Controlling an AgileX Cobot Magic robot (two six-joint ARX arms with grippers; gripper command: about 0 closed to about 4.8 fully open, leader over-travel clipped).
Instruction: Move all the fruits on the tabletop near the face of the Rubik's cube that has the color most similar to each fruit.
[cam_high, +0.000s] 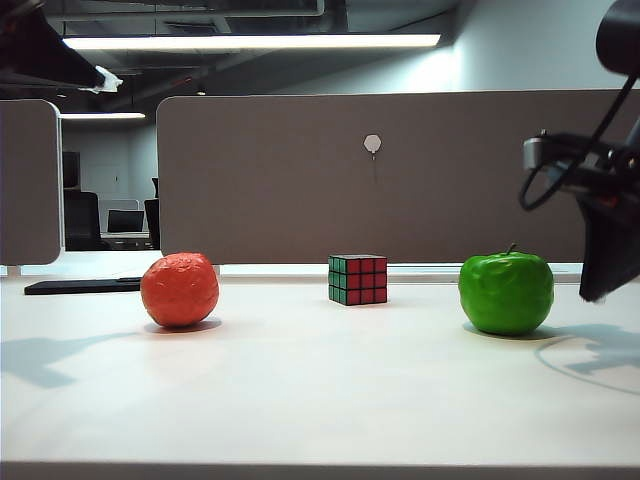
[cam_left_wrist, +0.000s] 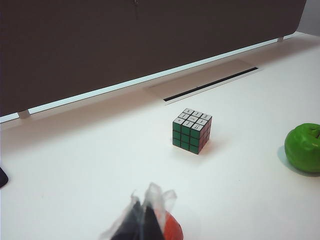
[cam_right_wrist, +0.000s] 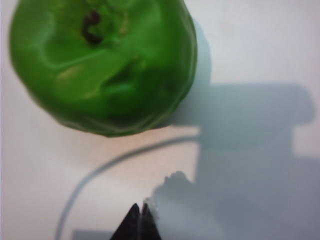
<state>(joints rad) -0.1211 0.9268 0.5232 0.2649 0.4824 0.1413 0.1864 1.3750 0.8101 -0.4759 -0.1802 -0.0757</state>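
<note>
In the exterior view the Rubik's cube (cam_high: 357, 279) sits toward the back edge of the tabletop (cam_high: 320, 400), midway along it, with its red face to the front and its green face turned toward the left edge. The orange-red fruit (cam_high: 180, 289) rests well apart toward the left edge, the green apple (cam_high: 506, 292) well apart toward the right edge. So each fruit sits on the wrong side. The right gripper (cam_high: 607, 235) hangs beside the apple at the right edge, above the surface. The left gripper is raised high at the top left corner.

In the left wrist view the left gripper (cam_left_wrist: 141, 222) hovers well up and away from the orange-red fruit (cam_left_wrist: 172, 230), its taped fingers together and holding nothing. The cube (cam_left_wrist: 192, 130) stands beyond, green face toward this camera, and the apple (cam_left_wrist: 303, 147) lies at the frame's margin.

In the right wrist view the right gripper (cam_right_wrist: 138, 220) has its fingertips pressed together and empty, close to the apple (cam_right_wrist: 102, 65) but not touching it. The apple's stem dimple faces the camera.

The step in hand looks like the approach to the apple. To do it well, the fingers should stay shut and push the fruit from its side. They should press on its widest girth, since the glossy skin may slip, then push it clear of the cube to the green side.
</note>
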